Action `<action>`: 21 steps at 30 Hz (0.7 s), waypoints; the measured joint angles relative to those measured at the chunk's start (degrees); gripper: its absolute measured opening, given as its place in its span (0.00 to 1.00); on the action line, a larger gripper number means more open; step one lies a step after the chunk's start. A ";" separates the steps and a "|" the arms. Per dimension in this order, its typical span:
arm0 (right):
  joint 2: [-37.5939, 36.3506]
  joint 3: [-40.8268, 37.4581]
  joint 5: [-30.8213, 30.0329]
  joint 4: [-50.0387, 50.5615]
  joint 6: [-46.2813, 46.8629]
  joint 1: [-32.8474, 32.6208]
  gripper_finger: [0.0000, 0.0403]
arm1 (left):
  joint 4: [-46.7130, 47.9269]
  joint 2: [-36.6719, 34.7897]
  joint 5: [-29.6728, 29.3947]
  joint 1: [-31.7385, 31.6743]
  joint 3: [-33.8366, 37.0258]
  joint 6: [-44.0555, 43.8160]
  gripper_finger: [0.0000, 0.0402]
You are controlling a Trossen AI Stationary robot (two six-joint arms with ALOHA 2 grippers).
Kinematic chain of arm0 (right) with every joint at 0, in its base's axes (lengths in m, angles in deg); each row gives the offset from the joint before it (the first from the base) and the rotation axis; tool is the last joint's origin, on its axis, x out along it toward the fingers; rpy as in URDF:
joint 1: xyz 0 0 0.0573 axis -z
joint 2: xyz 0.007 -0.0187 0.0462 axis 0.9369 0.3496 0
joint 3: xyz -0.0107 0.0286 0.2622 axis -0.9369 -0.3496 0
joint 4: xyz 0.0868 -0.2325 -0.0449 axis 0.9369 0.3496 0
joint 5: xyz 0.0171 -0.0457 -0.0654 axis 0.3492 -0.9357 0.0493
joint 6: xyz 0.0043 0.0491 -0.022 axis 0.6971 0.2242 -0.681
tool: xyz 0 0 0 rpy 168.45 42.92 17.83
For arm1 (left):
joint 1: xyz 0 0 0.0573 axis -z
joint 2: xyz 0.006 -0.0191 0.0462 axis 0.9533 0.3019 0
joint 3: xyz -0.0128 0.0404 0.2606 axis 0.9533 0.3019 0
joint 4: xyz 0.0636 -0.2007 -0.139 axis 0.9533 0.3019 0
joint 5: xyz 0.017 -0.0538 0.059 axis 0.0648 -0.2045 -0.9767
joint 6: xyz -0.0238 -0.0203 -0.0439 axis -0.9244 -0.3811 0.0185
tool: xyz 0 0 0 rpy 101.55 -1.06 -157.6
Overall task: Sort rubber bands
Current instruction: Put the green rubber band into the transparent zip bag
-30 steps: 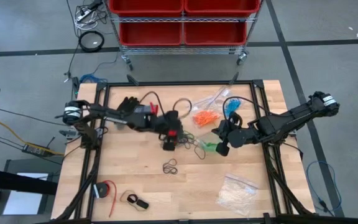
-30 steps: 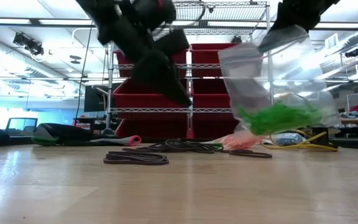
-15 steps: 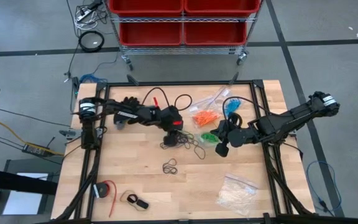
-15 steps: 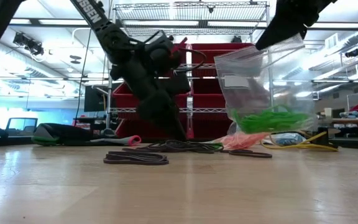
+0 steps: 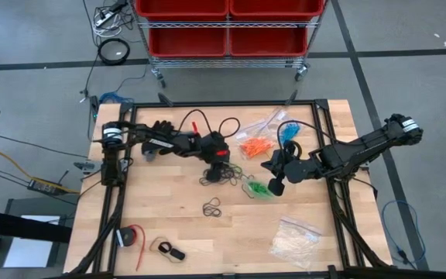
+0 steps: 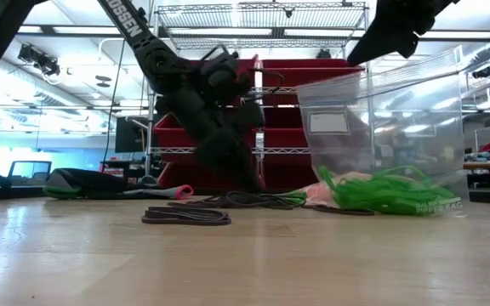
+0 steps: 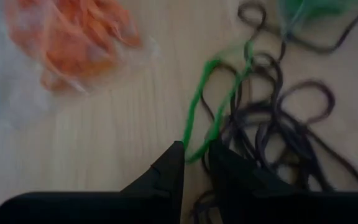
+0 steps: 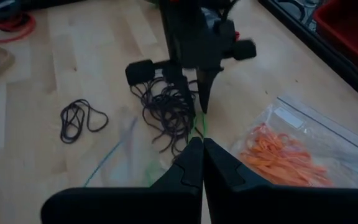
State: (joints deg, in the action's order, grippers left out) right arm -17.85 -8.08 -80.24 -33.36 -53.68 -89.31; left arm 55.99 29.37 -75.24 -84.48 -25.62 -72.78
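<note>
Left gripper (image 7: 194,155) down at the table-top in the middle of the table, fingers drawn narrow around one end of a thin green elastic loop (image 7: 213,99), apparently pinching it where it lies at the edge of a tangled heap of thin black rubber bands (image 5: 224,174). Right gripper (image 8: 202,163) just beside, toward the table's right half, fingers fully together on the top edge of a clear zip-top plastic bag of green bands (image 6: 390,140), bag bottom resting on the wood.

Step in hand, by the look of it: pulling a stray green band out of the black ones. Next move likely calls for a clean lift so no black loop trails along, then a short carry over to the bag's mouth, which needs to stand open.

Beyond: clear bag of orange bands (image 5: 255,145) and a bag of blue ones (image 5: 289,134) further back, a small separate cluster of black loops (image 5: 212,207) nearer the front edge. Bands limp, matte, prone to snagging; bags glossy, crinkled; pale wooden table (image 5: 169,232) smooth.
</note>
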 joint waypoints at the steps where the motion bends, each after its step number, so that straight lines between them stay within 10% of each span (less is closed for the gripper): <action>1: 0.00 0.00 0.00 -0.21 -0.17 0.00 0.00 | 0.34 0.45 -0.12 0.00 0.04 0.02 0.21; 21: 0.84 0.02 1.81 -2.42 2.80 -1.66 0.02 | 4.15 3.67 -9.42 1.30 -5.08 4.76 0.01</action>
State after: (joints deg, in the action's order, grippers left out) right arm -17.01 -8.07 -78.43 -35.78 -50.88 -90.96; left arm 60.14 33.04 -84.66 -83.18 -30.69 -68.02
